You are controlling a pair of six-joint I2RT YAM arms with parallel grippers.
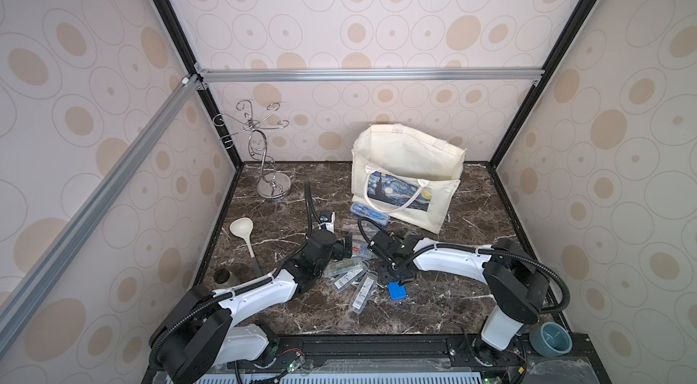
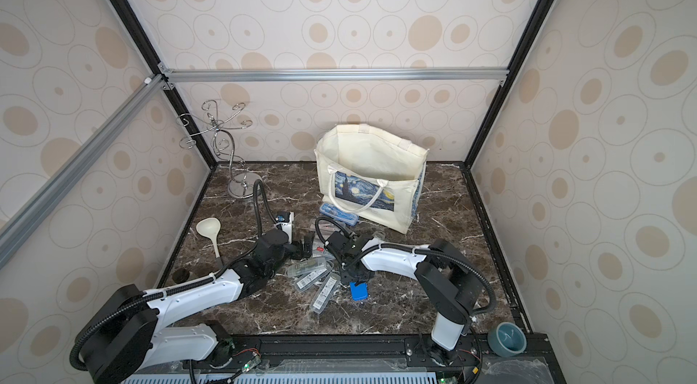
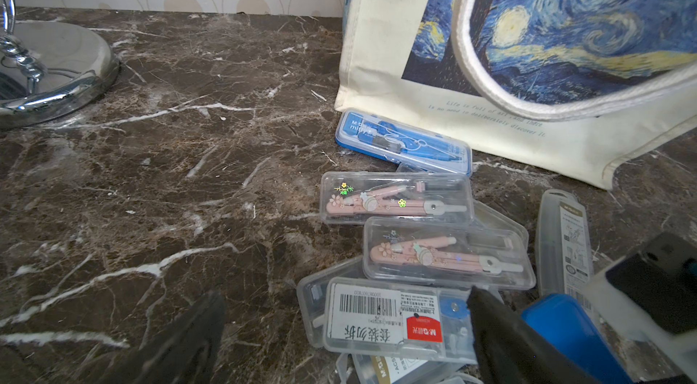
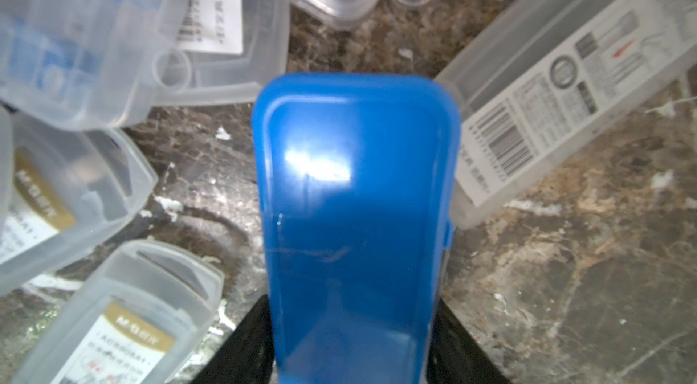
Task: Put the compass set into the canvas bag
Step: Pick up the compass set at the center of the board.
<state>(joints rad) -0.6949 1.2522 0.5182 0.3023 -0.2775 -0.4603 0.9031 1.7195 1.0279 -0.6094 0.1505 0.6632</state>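
- Your right gripper (image 4: 350, 303) is closing on the blue compass set (image 4: 354, 182), one finger against each long side.
- Your left gripper (image 3: 347, 291) stands wide open, empty, above the clear cases (image 3: 449, 254).

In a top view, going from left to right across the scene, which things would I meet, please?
ladle → canvas bag → teal bowl. The metal stand overlaps the ladle, so it is left out.
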